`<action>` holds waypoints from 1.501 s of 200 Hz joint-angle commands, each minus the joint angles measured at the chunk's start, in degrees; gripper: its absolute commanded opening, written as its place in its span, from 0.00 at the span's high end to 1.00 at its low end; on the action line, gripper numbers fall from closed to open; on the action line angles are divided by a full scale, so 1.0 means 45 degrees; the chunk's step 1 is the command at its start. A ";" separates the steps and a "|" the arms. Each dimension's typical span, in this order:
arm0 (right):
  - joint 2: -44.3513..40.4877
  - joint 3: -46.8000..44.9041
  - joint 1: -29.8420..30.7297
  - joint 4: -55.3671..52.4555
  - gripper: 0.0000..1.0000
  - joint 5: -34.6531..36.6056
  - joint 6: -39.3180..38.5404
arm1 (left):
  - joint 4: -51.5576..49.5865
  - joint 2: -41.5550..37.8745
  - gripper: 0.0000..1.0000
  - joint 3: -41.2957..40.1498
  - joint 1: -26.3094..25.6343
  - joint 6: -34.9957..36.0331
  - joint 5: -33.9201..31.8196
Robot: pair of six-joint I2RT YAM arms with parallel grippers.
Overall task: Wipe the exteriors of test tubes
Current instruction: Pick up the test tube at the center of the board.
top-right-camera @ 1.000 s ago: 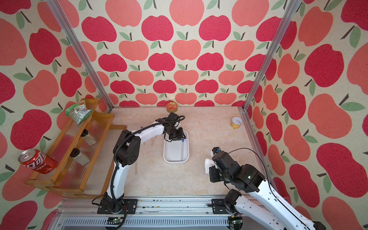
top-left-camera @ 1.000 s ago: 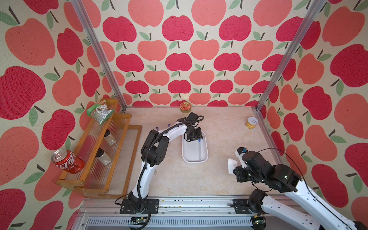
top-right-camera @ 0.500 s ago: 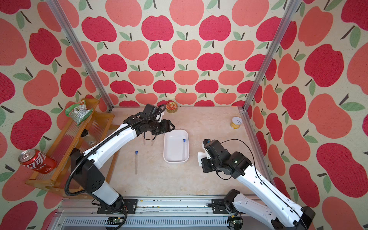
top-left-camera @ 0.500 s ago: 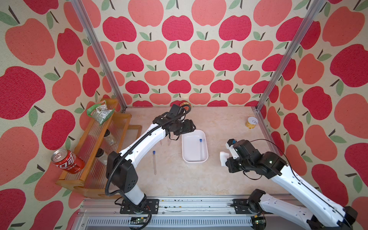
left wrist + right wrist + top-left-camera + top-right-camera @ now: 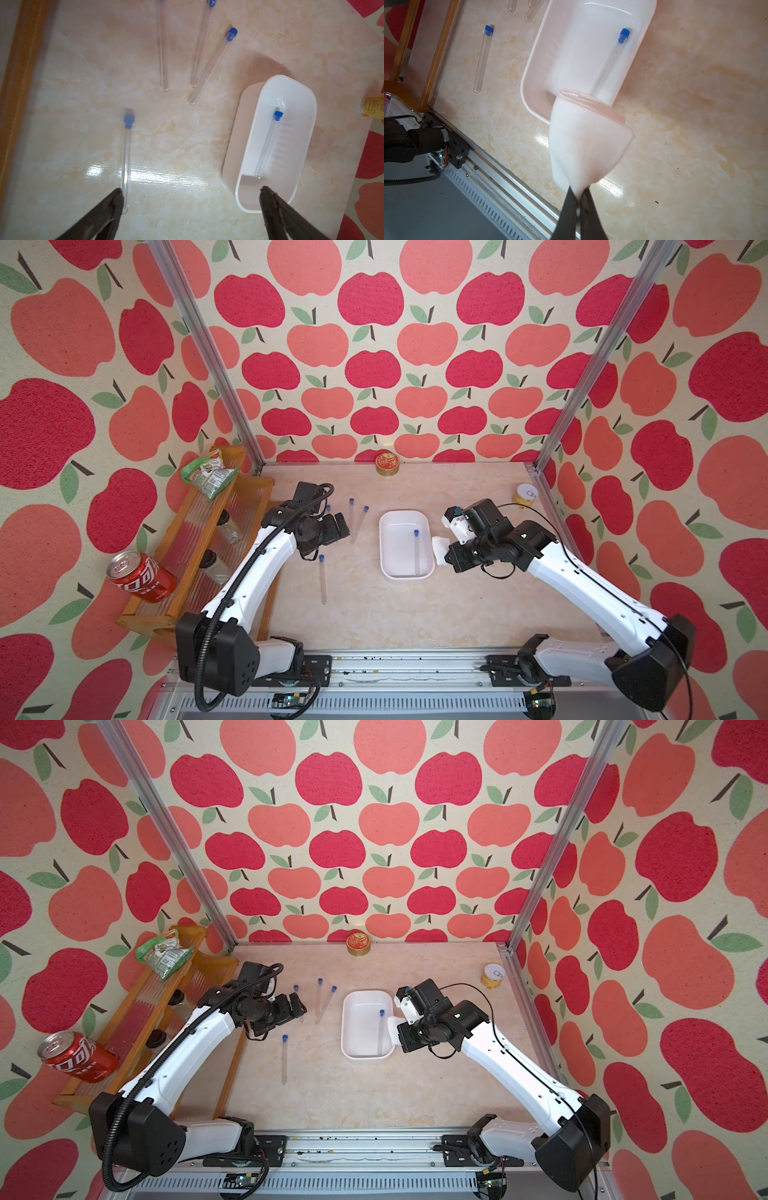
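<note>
Left wrist view gives me the left gripper (image 5: pixel 191 189) with its jaws spread wide and nothing between them. One test tube (image 5: pixel 126 162) lies on the table (image 5: pixel 187 145), its rounded end right beside one fingertip. A second tube (image 5: pixel 268 145) lies in the white tray (image 5: pixel 245 128) just ahead of the opposite fingertip, and three more tubes (image 5: pixel 199 52) lie farther ahead. On the right wrist view, the right gripper (image 5: pixel 578 192) pinches a folded white cloth (image 5: pixel 587 141) that sticks out past its tips toward the tray.
</note>
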 commanded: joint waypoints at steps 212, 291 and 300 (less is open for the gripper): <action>-0.2224 0.0250 -0.0163 -0.0038 1.00 -0.0137 -0.0163 | 0.0331 0.5398 0.65 -0.0034 0.1262 0.2574 -0.1836; -0.2477 0.0213 -0.0339 -0.0340 1.00 -0.0008 -0.0288 | 0.0762 0.6278 0.70 0.0319 0.1301 0.2714 -0.1799; -0.2503 0.0213 -0.0371 -0.0401 1.00 0.0012 -0.0319 | 0.0781 0.6374 0.71 0.0378 0.1301 0.2715 -0.1798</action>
